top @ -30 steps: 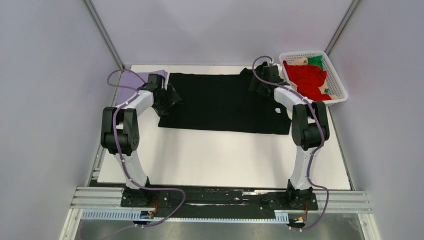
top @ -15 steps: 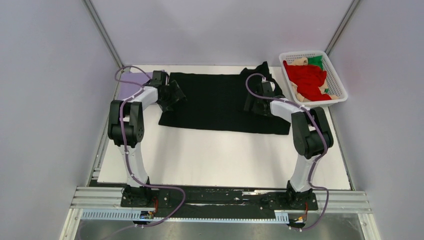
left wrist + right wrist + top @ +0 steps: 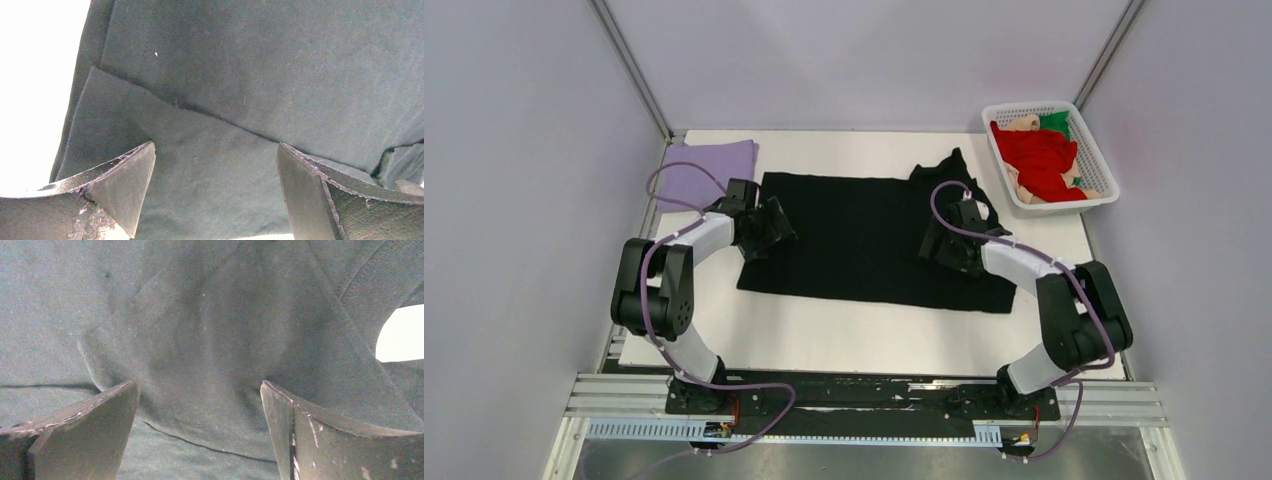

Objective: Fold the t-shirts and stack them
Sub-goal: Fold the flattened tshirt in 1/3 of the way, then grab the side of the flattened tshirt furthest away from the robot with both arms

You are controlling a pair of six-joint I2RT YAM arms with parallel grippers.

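The large black t-shirt (image 3: pixel 864 230) lies spread flat across the middle of the table, with a folded flap at each side. My left gripper (image 3: pixel 769 230) is low over its left edge, with jaws wide open over a folded flap of black cloth (image 3: pixel 260 75) in the left wrist view (image 3: pixel 215 147). My right gripper (image 3: pixel 939 245) is over the shirt's right part, also open above black cloth (image 3: pixel 210 330) in the right wrist view (image 3: pixel 199 384). The lavender t-shirt (image 3: pixel 709 165) lies folded at the far left. Red (image 3: pixel 1039 155), green (image 3: pixel 1056 120) and beige (image 3: pixel 1024 123) shirts sit in the basket.
The white lattice basket (image 3: pixel 1104 185) stands at the far right corner. A white table mat (image 3: pixel 864 335) shows bare in front of the black shirt. Grey walls close in both sides and the back.
Both grippers have moved from the shirt's far corners toward the near side. The black shirt's near edge has shifted closer to me, and the lavender shirt is now uncovered.
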